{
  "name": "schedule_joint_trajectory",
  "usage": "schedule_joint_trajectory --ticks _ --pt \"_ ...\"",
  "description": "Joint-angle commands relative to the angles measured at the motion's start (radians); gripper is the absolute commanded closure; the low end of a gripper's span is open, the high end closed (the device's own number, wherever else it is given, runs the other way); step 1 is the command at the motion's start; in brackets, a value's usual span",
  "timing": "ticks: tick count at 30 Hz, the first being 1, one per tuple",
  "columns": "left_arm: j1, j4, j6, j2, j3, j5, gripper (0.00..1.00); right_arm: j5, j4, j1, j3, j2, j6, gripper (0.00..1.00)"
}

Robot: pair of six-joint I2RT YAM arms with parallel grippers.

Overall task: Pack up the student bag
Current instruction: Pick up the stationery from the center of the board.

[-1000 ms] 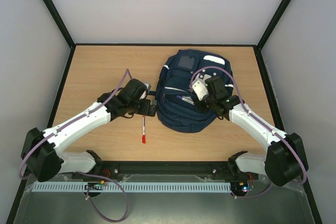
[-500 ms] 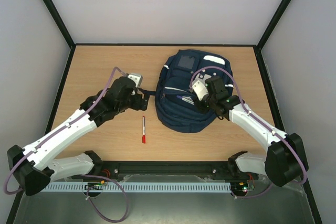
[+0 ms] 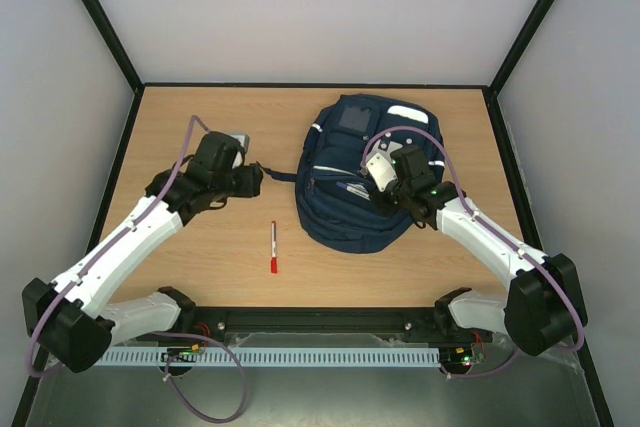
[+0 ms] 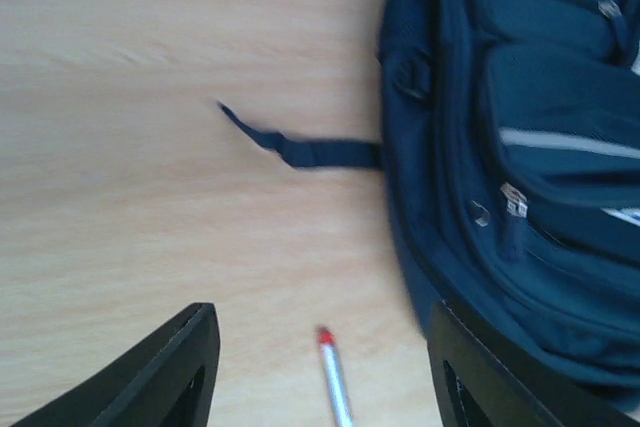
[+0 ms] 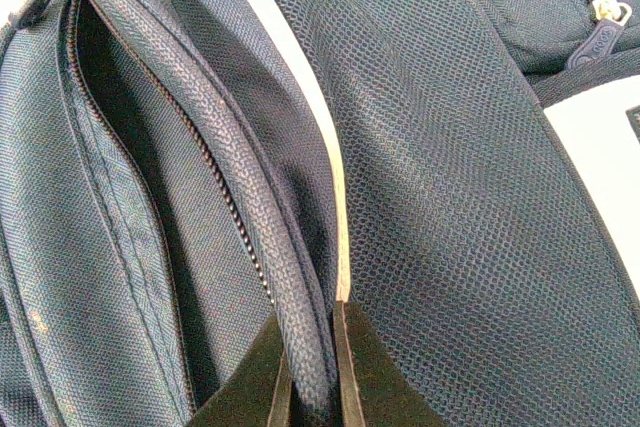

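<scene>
The student bag (image 3: 360, 162) is a navy backpack lying flat at the table's back right. My right gripper (image 3: 368, 192) rests on its front and is shut on the pocket's zipped fabric edge (image 5: 300, 327), holding the pocket opening agape. My left gripper (image 3: 252, 182) is open and empty, high over the table left of the bag. In the left wrist view its fingers (image 4: 180, 367) frame a pen with a red cap (image 4: 336, 382), and the bag (image 4: 520, 147) is at the right. The pen (image 3: 273, 247) lies on the wood in front of the bag's left corner.
A loose bag strap (image 4: 300, 150) trails left across the wooden table (image 3: 190, 127) toward my left gripper. Black frame rails edge the table, with grey walls on three sides. A thin light object (image 3: 350, 187) lies on the bag beside my right gripper.
My left arm has swung left and back, away from the bag's left edge and the pen. My right gripper has stayed shut on the pocket edge.
</scene>
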Motion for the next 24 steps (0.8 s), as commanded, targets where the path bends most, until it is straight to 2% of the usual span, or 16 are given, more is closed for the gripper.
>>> schedule_joint_trajectory --ticks 1,5,10,16,24 --pt "-0.012 -0.090 -0.016 0.028 -0.030 0.181 0.41 -0.036 0.008 -0.001 -0.004 -0.015 -0.003 0.99" --pt "-0.037 -0.138 -0.047 0.039 -0.074 0.220 0.46 -0.041 0.006 0.000 -0.004 -0.011 -0.003 0.99" --pt "-0.134 -0.178 -0.122 0.077 -0.132 0.154 0.49 -0.042 0.006 0.000 -0.004 -0.011 -0.003 0.99" --pt "-0.230 -0.159 -0.219 0.116 -0.174 0.141 0.60 -0.041 0.006 0.000 -0.003 -0.009 -0.003 0.99" --pt "-0.349 -0.151 -0.336 0.202 -0.183 0.046 0.60 -0.039 0.006 0.000 -0.003 -0.012 -0.005 0.99"
